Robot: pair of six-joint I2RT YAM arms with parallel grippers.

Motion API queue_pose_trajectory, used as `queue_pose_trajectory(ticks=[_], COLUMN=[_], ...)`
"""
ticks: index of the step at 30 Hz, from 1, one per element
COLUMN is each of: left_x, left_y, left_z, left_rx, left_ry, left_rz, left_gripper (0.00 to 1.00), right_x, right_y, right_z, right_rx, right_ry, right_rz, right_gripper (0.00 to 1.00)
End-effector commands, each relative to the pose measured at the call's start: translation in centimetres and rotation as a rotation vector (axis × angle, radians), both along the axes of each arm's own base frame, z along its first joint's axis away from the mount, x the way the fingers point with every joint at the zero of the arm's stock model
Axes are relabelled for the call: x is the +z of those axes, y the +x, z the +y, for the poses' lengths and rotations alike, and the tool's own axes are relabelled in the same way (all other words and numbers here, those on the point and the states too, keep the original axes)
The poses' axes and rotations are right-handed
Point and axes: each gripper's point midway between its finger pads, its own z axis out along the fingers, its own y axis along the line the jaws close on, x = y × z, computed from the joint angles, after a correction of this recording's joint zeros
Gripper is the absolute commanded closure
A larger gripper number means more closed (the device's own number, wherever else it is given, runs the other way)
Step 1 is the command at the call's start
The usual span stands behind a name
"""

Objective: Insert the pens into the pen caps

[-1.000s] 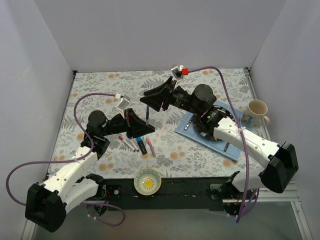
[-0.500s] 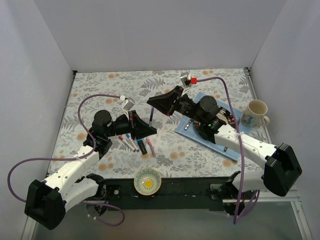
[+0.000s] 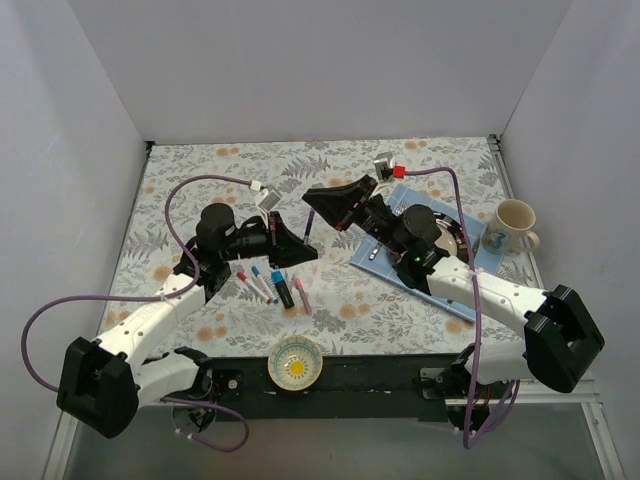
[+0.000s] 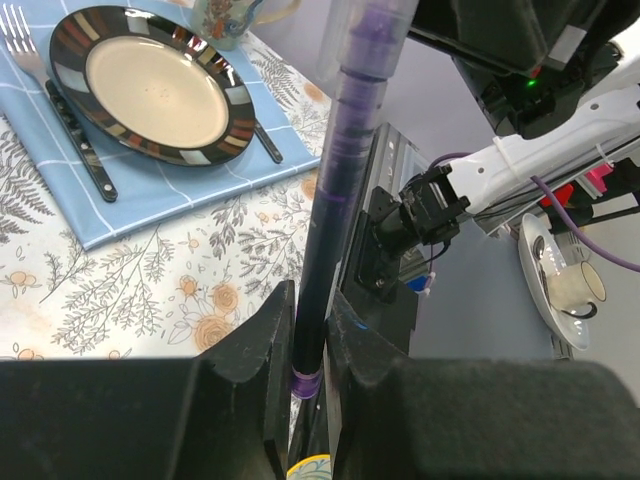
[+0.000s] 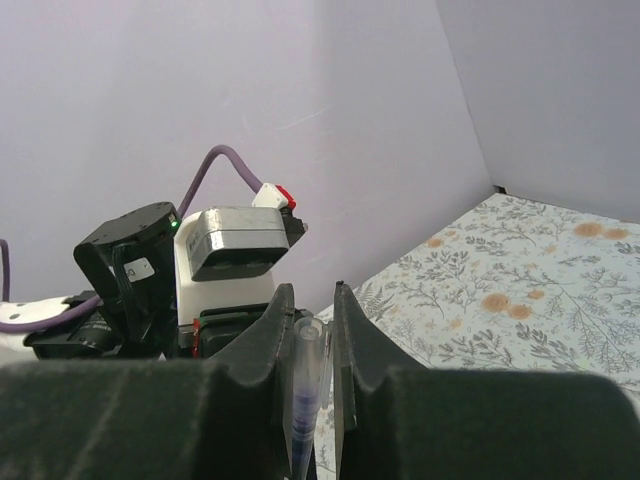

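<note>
A dark purple pen [image 3: 304, 231] stands nearly upright in the air between both grippers. My left gripper [image 3: 298, 254] is shut on its lower barrel; in the left wrist view the left gripper [image 4: 310, 300] clamps the pen [image 4: 338, 200] just above a purple ring. My right gripper [image 3: 312, 197] is shut on a clear pen cap [image 5: 308, 350] sitting over the pen's purple tip; the cap also shows in the left wrist view [image 4: 365, 30]. Loose pens lie on the table below: white ones with a red [image 3: 241, 275] and a blue end [image 3: 256, 271], a black marker [image 3: 283, 290], a pink pen [image 3: 301, 295].
A striped plate [image 4: 155, 85] with a fork [image 4: 60, 110] sits on a blue placemat [image 3: 378, 255] at the right. A mug [image 3: 513, 225] stands at the far right. A small bowl [image 3: 296, 362] sits at the front edge.
Both arms have shifted: the left wrist has moved up and right, the right wrist down and right. The pen stays held between both grippers, now a little further right.
</note>
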Motion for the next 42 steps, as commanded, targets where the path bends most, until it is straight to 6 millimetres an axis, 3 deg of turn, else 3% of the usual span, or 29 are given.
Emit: queue_pose_trajectory(ticks=[1,2,12,21,26,31,32,33,34,35,36,37,39,40,41,42], left_x=[12.4,12.0,13.8,13.4,13.0,9.6,7.5,6.7,6.2,4.7,3.5,3.2,1.0,0.3,-0.5,-2.5], left_y=[8.0,8.6,10.9,11.5,11.1,9.2,8.7,8.3,7.7,7.4,7.0,6.5,6.1,6.1,6.2,6.5], left_z=[3.3,3.3,5.5,6.0,6.4,6.4,6.4,6.5,6.7,6.9,7.0,7.2,7.9,8.3,8.8,10.2], left_rx=[0.379,0.380,0.448,0.453,0.465,0.434,0.425,0.429,0.434,0.440,0.444,0.452,0.496,0.523,0.564,0.666], left_ry=[-0.191,-0.180,-0.178,-0.169,-0.142,-0.104,-0.086,-0.078,-0.077,-0.060,-0.041,-0.040,-0.001,0.010,0.023,0.070], left_rz=[-0.308,-0.297,-0.348,-0.361,-0.358,-0.245,-0.204,-0.181,-0.171,-0.137,-0.098,-0.080,-0.004,0.034,0.072,0.159], left_gripper=[1.00,1.00,1.00,1.00,1.00,1.00,1.00,1.00,1.00,1.00,1.00,1.00,1.00,1.00,1.00,1.00], right_x=[-13.6,-14.8,-18.0,-17.4,-16.8,-12.8,-11.0,-10.2,-9.2,-8.3,-6.3,-5.9,-3.9,-3.8,-3.6,-2.9], right_y=[-11.9,-12.2,-14.6,-17.1,-16.0,-11.5,-10.4,-8.5,-7.8,-7.0,-5.6,-5.1,-3.9,-3.5,-3.3,-3.0], right_z=[4.0,4.1,4.5,5.7,5.7,5.5,5.6,5.1,4.6,4.2,3.4,2.9,1.3,0.7,0.1,-0.9], right_rx=[0.493,0.506,0.573,0.713,0.648,0.457,0.423,0.352,0.318,0.289,0.238,0.213,0.158,0.134,0.114,0.078], right_ry=[-0.363,-0.385,-0.429,-0.321,-0.346,-0.335,-0.313,-0.300,-0.297,-0.289,-0.254,-0.254,-0.221,-0.224,-0.229,-0.217], right_rz=[0.249,0.273,0.407,0.479,0.445,0.379,0.344,0.345,0.343,0.327,0.302,0.299,0.268,0.272,0.253,0.240], right_gripper=[0.99,0.99,0.99,0.99,0.99,0.99,0.97,0.89,0.68,0.58,0.50,0.40,0.27,0.14,0.10,0.09])
